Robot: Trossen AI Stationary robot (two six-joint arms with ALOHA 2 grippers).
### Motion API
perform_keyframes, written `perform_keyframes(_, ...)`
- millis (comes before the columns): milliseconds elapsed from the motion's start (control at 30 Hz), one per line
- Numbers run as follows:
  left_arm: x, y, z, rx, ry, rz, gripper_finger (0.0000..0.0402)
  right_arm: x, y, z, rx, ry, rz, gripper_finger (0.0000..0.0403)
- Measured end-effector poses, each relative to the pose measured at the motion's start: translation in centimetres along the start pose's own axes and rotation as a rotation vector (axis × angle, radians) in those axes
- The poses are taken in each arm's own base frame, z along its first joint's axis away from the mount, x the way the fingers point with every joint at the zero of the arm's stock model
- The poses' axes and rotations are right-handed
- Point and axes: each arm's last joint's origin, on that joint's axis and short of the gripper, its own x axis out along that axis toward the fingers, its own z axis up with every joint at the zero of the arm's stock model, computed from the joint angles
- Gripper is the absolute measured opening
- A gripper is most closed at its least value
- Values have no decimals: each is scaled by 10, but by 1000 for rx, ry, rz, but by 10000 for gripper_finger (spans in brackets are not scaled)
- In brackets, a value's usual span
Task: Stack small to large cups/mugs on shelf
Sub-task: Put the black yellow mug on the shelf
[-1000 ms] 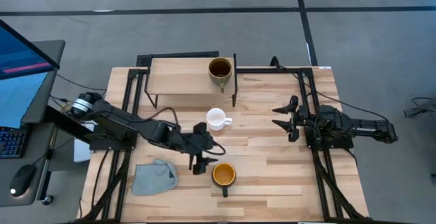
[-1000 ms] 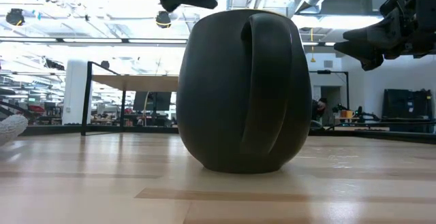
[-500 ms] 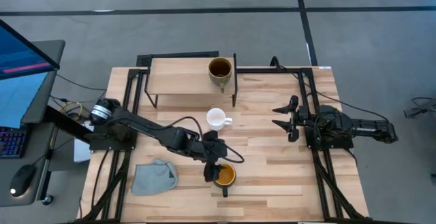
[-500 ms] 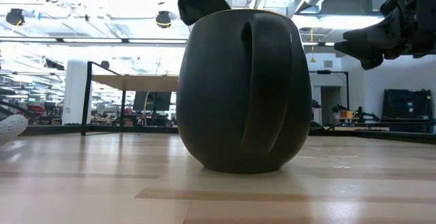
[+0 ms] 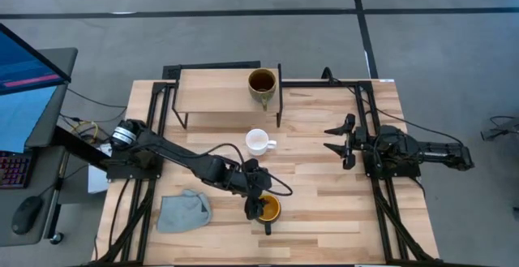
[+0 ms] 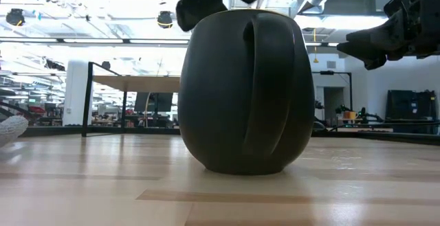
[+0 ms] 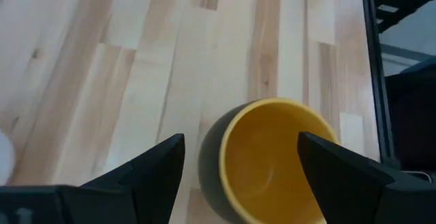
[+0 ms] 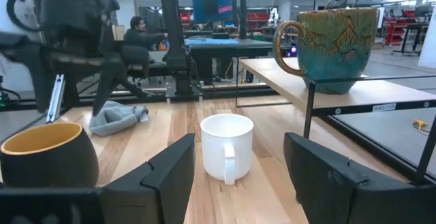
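Dark mug (image 5: pixel 267 209), yellow inside, stands low centre of the high view on the counter (image 5: pixel 324 218), handle toward the bottom edge. Left gripper (image 5: pixel 255 206) sits at the mug's left rim, jaws spread wide either side of the yellow opening in the left wrist view, gripping nothing. Grey-blue cloth (image 5: pixel 183 211) lies lower left, apart from the mug. Small white mug (image 5: pixel 257 142) stands mid-frame, handle pointing right, just below the shelf (image 5: pixel 211 92). Olive-tan mug (image 5: pixel 262 85) stands on the shelf's right end, upper centre. Right gripper (image 5: pixel 338 142) waits at right of frame, jaws parted and empty, well apart from all mugs.
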Motion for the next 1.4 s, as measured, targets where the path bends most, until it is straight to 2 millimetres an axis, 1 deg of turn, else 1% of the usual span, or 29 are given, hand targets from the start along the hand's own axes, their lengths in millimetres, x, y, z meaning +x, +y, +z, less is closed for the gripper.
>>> perform_keyframes(233, 28, 0, -14, -18, 75, 32, 277, 1, 0, -1, -2, 9, 0, 244)
perform_keyframes(367, 35, 4, -19, -52, 119, 57, 277, 1, 0, -1, -1, 12, 0, 244)
perform_keyframes(500, 36, 7, -20, -57, 140, 73, 277, 1, 0, -1, -1, 13, 0, 244)
perform_keyframes(767, 36, 7, -20, 2, 136, 74, 277, 1, 0, -1, -1, 12, 0, 244)
perform_keyframes(1400, 36, 7, -18, -3, 114, 66, 277, 1, 0, -1, -2, 12, 0, 244)
